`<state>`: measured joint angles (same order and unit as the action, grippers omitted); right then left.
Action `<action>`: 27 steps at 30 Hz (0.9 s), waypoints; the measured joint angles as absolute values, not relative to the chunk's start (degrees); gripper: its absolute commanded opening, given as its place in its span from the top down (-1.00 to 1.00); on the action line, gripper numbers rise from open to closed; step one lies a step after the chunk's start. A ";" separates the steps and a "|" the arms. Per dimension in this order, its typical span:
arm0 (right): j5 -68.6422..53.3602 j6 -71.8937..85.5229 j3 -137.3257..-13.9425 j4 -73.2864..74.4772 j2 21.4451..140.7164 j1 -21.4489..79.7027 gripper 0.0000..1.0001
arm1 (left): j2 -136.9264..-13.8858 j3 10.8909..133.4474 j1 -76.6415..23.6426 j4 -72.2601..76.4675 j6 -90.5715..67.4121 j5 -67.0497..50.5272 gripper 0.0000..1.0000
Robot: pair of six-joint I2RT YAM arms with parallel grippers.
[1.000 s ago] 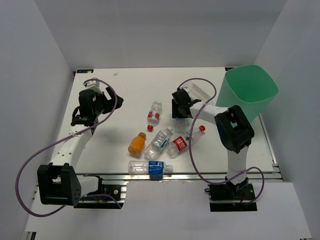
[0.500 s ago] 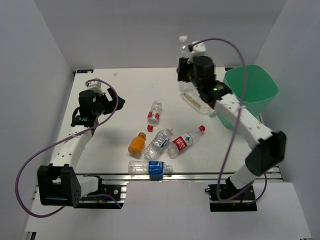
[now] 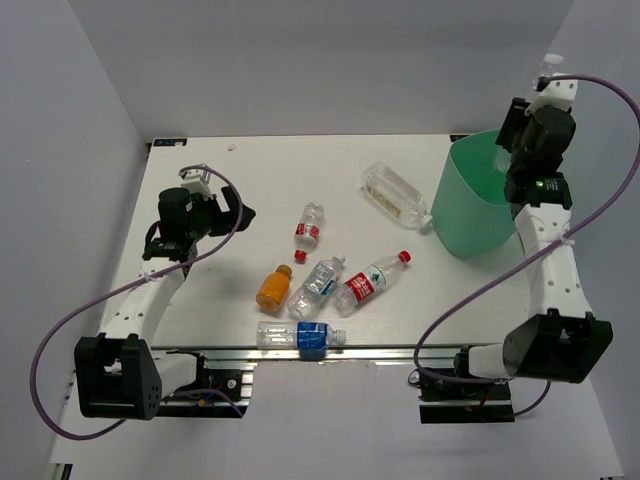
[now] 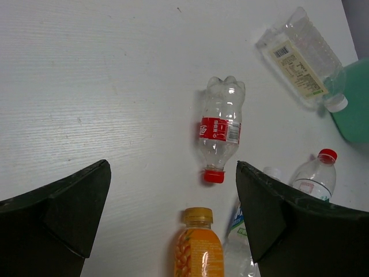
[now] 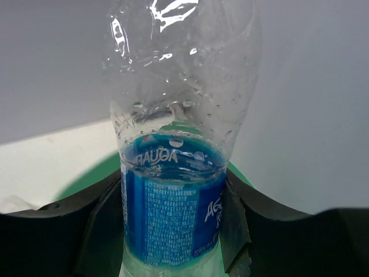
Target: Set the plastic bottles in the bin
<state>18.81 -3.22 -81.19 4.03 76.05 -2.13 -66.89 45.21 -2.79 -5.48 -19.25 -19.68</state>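
My right gripper (image 3: 508, 140) is raised above the rim of the mint-green bin (image 3: 478, 215) and is shut on a clear bottle with a blue label (image 5: 173, 213); green bin shows behind it (image 5: 86, 182). My left gripper (image 3: 236, 212) is open and empty above the table (image 4: 173, 231). Below it lie the orange bottle (image 4: 199, 251) and a red-label bottle (image 4: 220, 130). On the table lie the orange bottle (image 3: 273, 288), red-label bottles (image 3: 310, 226) (image 3: 370, 282), blue-label bottles (image 3: 318, 283) (image 3: 300, 337) and the larger squarish clear bottle (image 3: 397, 194).
The bin stands at the table's right edge, and its side shows in the left wrist view (image 4: 354, 104). White walls enclose the table on three sides. A metal rail (image 3: 400, 350) runs along the front edge. Purple cables loop from both arms.
My right arm lifted a blue-label bottle from the table's middle and swung it right to above the bin. The squarish bottle now lies uncovered. My left gripper shifted slightly.
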 measured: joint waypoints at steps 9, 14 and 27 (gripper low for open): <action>11.73 -0.40 -78.35 9.32 79.09 -8.91 -0.79 | -73.49 45.84 -6.37 -4.64 -16.64 -23.53 -0.96; 4.99 0.54 -78.35 9.61 76.07 -8.60 -0.79 | -82.32 50.72 -13.41 -5.76 -14.37 -22.04 -0.96; -5.26 0.58 -76.71 11.03 67.68 6.68 -0.79 | -95.83 63.81 -25.23 -10.68 -11.07 -12.93 -0.96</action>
<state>-5.26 0.58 -76.71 11.03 67.68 6.68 -95.83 63.81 -25.23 -10.68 -11.07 -12.93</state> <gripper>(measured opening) 0.894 0.982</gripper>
